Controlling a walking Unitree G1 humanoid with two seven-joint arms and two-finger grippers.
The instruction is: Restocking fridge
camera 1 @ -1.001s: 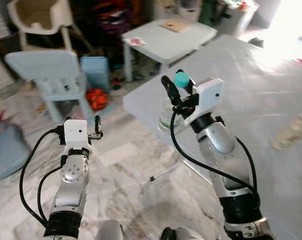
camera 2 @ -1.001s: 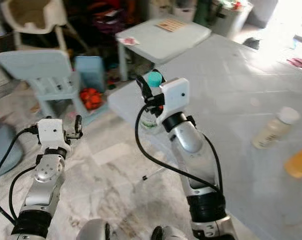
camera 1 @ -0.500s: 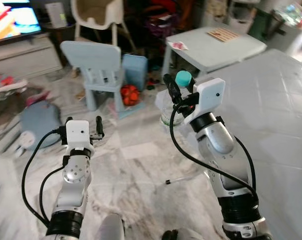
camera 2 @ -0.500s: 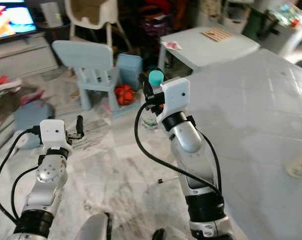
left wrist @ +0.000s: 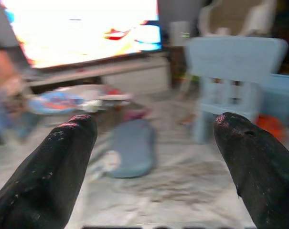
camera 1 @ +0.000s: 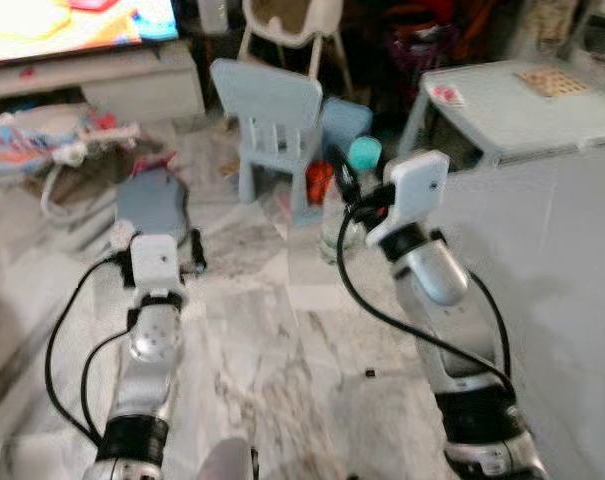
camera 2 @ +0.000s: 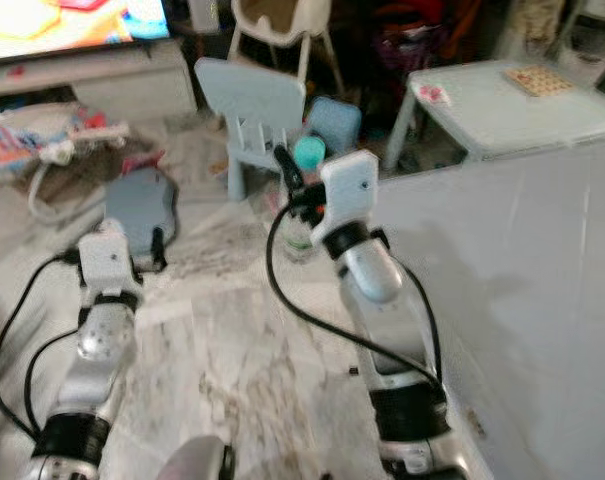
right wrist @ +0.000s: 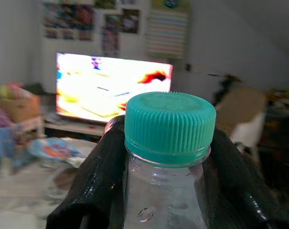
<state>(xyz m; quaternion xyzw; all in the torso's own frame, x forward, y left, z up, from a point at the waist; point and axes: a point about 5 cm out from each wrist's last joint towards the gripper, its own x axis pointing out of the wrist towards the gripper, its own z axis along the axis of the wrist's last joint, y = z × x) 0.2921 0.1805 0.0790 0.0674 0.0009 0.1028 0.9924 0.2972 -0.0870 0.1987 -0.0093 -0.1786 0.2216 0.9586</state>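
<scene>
Clear plastic, capped in teal: the water bottle [right wrist: 168,157] stands upright in the right pincer [camera 1: 357,190], whose two black fingers [right wrist: 94,191] are clamped on its neck just under the ribbed cap, one to each side, so the long axis of the bottle runs straight up and the body hangs below the grip, near the middle of the head-camera frame. Since the thing to be stocked is already in the right arm's hold, no reach is needed; what the coming move turns on, as I judge it, is keeping that axis vertical while the robot walks it to a fridge, and no fridge can be made out in these blurred frames. The left pincer [left wrist: 154,157] is at the lower left of the frame, raised over the marble floor [camera 1: 282,370], its fingers spread wide with nothing between them, well apart from the bottle; it is the free arm and so the likelier one to open a fridge door. Ahead lie a pale blue child's chair [camera 1: 272,110], a bright television [camera 1: 77,20] at the upper left, a low pale table [camera 1: 522,95] at the upper right, and a grey-blue cushion [camera 1: 150,205] on the floor near the left arm
</scene>
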